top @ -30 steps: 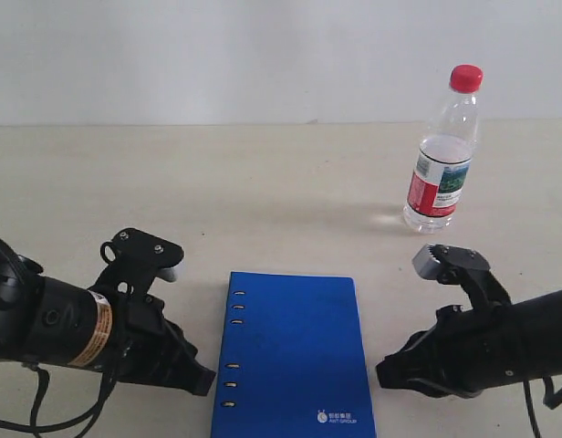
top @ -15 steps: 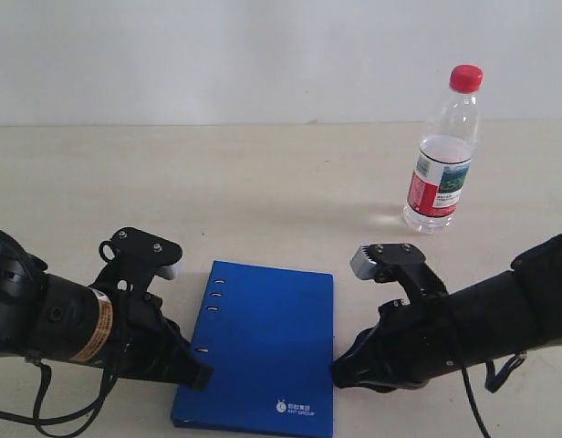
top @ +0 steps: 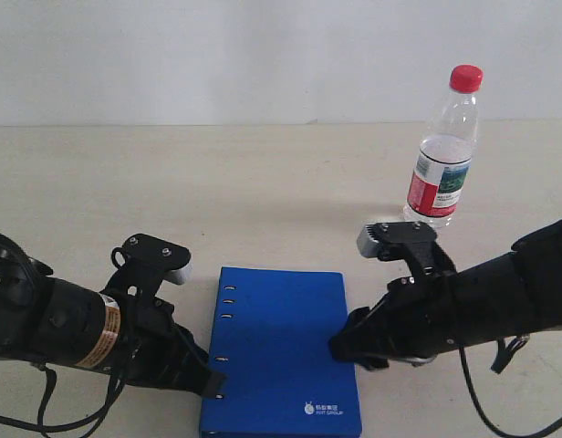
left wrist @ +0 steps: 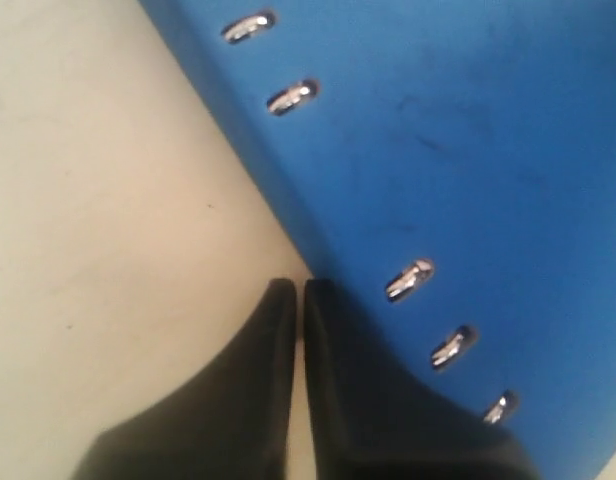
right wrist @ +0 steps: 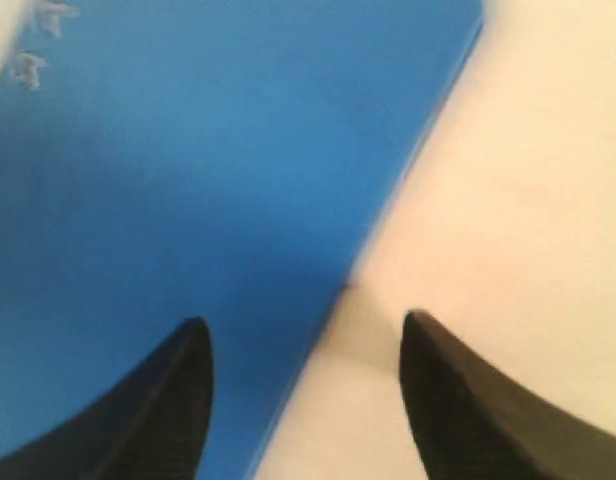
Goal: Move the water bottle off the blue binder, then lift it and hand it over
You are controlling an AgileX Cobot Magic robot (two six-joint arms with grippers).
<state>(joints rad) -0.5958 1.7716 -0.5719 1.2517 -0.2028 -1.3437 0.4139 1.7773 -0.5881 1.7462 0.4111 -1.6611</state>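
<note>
Beige and matte, one wide table (top: 217, 182) fills most of the exterior view and meets a plain white wall (top: 217, 55) at its far edge; the light is even and the shadows are soft.

Two black arms reach in from the near corners, the left arm (top: 62, 324) with an orange band around it and the right arm (top: 482, 306) wrapped in dark cloth.

One blue binder (top: 281, 347) lies flat on the table between them, at the near edge, its spine side towards the left arm.

One clear bottle (top: 442, 155) stands upright on the bare table at the far right, well apart from the binder and off it, beyond the right arm. It has a red cap (top: 465, 78) and a red, white and green label (top: 439, 187).

There are two grippers. The left gripper (left wrist: 299, 290) has its fingers pressed together with nothing between them, the tips just beside the binder's spine edge. The right gripper (right wrist: 303, 322) is spread wide and holds nothing; it straddles the opposite edge, one finger over the blue cover, the other over the table.

Five metal rivets (left wrist: 408, 278) show along the spine in the left wrist view, and one small white logo (top: 319, 410) sits near a front corner.
</note>
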